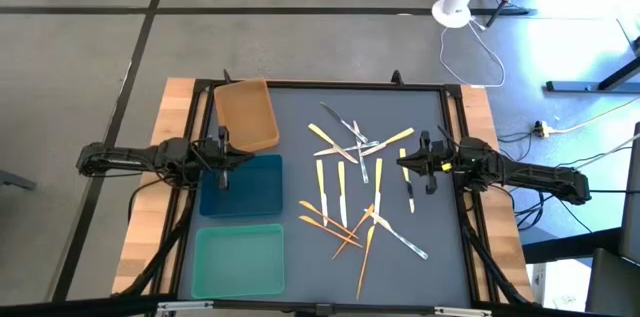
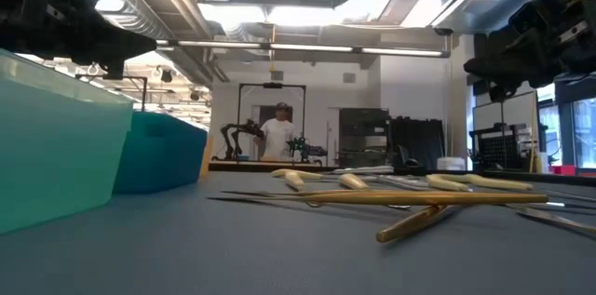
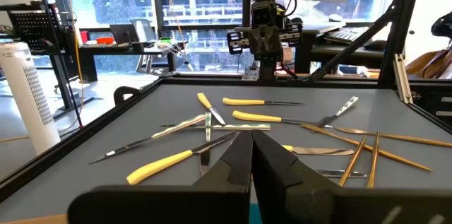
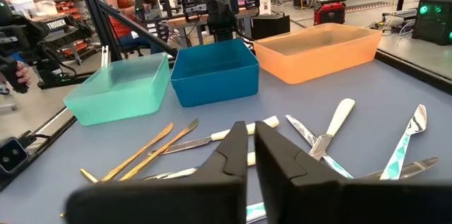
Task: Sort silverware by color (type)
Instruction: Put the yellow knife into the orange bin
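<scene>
The silverware lies scattered flat on the dark mat's right half: yellow-handled pieces point(image 1: 340, 179), all-silver ones point(image 1: 352, 132) and orange-gold ones point(image 1: 345, 240). My left gripper point(image 1: 238, 156) hangs shut and empty over the blue tray's far edge, facing the pile; its shut tips point(image 3: 251, 143) show in the left wrist view. My right gripper point(image 1: 403, 164) hovers shut and empty above the pile's right side, near a yellow-handled knife point(image 1: 408, 193). In the right wrist view its tips point(image 4: 251, 136) point over the utensils point(image 4: 335, 121) toward the trays.
Three trays stand in a column on the mat's left: brown point(image 1: 247, 115) at the far end, blue point(image 1: 242, 187) in the middle, teal point(image 1: 238, 262) nearest. The table's wooden borders point(image 1: 150, 217) flank the mat. A person point(image 2: 278, 132) stands in the room beyond the table.
</scene>
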Available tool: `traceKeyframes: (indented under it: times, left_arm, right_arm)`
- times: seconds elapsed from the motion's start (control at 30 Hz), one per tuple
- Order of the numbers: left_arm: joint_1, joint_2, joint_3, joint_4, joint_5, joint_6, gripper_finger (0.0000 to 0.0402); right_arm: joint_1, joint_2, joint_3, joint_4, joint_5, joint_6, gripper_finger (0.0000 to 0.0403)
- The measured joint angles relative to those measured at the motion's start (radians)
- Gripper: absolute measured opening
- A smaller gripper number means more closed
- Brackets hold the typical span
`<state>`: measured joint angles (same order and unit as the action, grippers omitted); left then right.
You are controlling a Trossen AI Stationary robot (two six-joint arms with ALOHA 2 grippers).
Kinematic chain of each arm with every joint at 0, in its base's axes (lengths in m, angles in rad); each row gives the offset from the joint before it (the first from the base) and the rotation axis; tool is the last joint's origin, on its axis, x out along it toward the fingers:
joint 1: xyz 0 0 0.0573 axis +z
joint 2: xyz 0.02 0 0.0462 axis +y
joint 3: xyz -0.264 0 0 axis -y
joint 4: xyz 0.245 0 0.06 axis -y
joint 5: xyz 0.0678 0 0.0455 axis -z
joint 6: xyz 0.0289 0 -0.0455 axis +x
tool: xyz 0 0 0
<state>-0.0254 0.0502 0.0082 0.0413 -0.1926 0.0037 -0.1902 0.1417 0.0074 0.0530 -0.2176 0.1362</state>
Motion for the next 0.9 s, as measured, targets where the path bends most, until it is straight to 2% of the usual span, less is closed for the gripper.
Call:
traceKeyframes:
  times: [0.23, 0.4, 0.5, 0.63, 0.9]
  left_arm:
    - [0.0, 0.0, 0.0, 0.0, 0.0, 0.0, 0.0]
    - [0.0, 0.0, 0.0, 0.0, 0.0, 0.0, 0.0]
    - [0.0, 0.0, 0.0, 0.0, 0.0, 0.0, 0.0]
    - [0.0, 0.0, 0.0, 0.0, 0.0, 0.0, 0.0]
    - [0.0, 0.0, 0.0, 0.0, 0.0, 0.0, 0.0]
  right_arm:
    - [0.0, 0.0, 0.0, 0.0, 0.079, 0.047, 0.0133]
    - [0.0, 0.0, 0.0, 0.002, 0.076, 0.049, 0.0214]
    - [0.0, 0.0, 0.0, 0.002, 0.076, 0.05, 0.0247]
    - [0.0, 0.0, 0.0, 0.004, 0.076, 0.051, 0.0269]
    - [0.0, 0.0, 0.0, 0.036, 0.076, 0.183, 0.0273]
